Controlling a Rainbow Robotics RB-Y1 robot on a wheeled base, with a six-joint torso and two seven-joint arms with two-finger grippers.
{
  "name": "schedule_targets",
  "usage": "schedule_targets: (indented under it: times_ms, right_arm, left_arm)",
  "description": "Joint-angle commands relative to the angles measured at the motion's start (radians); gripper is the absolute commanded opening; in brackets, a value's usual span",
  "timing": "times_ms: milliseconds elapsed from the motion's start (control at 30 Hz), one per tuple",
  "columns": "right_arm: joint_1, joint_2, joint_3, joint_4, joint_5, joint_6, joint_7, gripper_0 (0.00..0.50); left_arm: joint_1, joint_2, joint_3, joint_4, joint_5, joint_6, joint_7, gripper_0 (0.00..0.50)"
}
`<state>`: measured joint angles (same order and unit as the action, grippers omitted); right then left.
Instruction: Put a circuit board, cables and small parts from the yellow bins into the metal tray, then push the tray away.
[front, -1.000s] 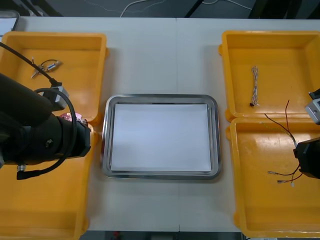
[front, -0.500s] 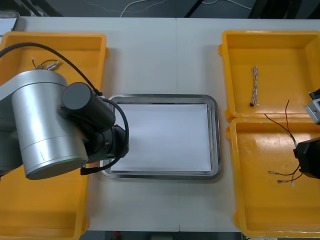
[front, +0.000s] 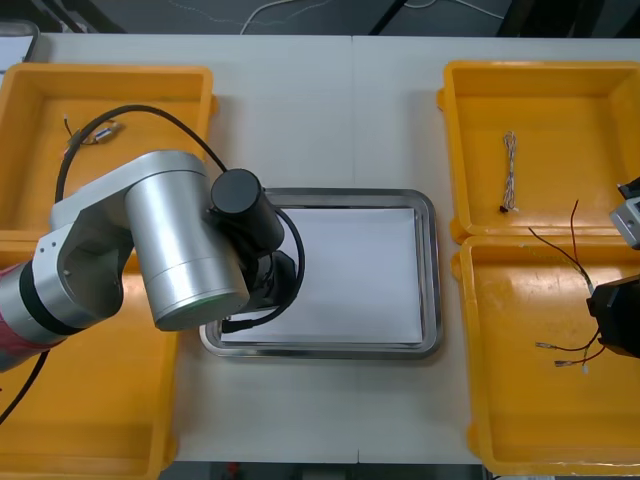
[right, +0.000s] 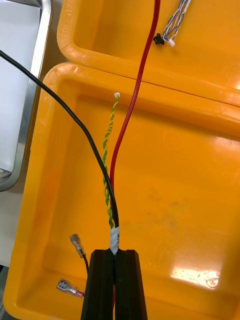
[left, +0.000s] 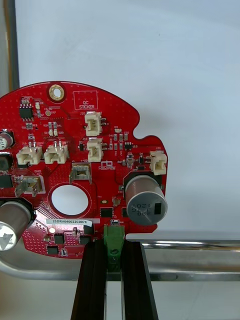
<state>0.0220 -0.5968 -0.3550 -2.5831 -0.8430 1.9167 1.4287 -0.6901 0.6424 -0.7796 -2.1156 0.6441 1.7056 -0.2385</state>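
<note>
My left gripper (left: 114, 247) is shut on the green connector at the edge of a round red circuit board (left: 85, 165). It holds the board over the white inside of the metal tray (left: 190, 245), just past the tray's rim. In the front view the silver left arm (front: 190, 240) covers the left part of the tray (front: 430, 270) and hides the board. My right gripper (right: 115, 252) is shut on a bundle of black, red and yellow-green cables (right: 112, 165) above the near right yellow bin (right: 175, 200). The right arm (front: 618, 318) sits at the table's right edge.
A twisted blue and white cable (front: 510, 172) lies in the far right bin (front: 540, 80). Small metal parts (front: 92, 130) lie in the far left bin (front: 30, 150). The cables' metal terminals (right: 75, 245) hang above the bin floor beside the right fingers.
The left arm has swung from over the near left bin to the right, over the tray's left part, carrying the circuit board. The right arm has not moved.
</note>
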Motion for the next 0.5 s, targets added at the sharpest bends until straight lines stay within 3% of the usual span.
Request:
schedule_targets:
  times_ms: [33, 500]
  right_arm:
    - [0.009, -0.031, 0.010, -0.029, 0.007, 0.003, -0.024, 0.000]
    - [0.009, -0.031, 0.010, -0.029, 0.007, 0.003, -0.024, 0.000]
  left_arm:
    - [-0.040, -0.032, -0.035, 0.017, -0.011, -0.026, -0.041, 0.000]
    - [-0.040, -0.067, -0.101, 0.066, -0.006, -0.035, -0.074, 0.000]
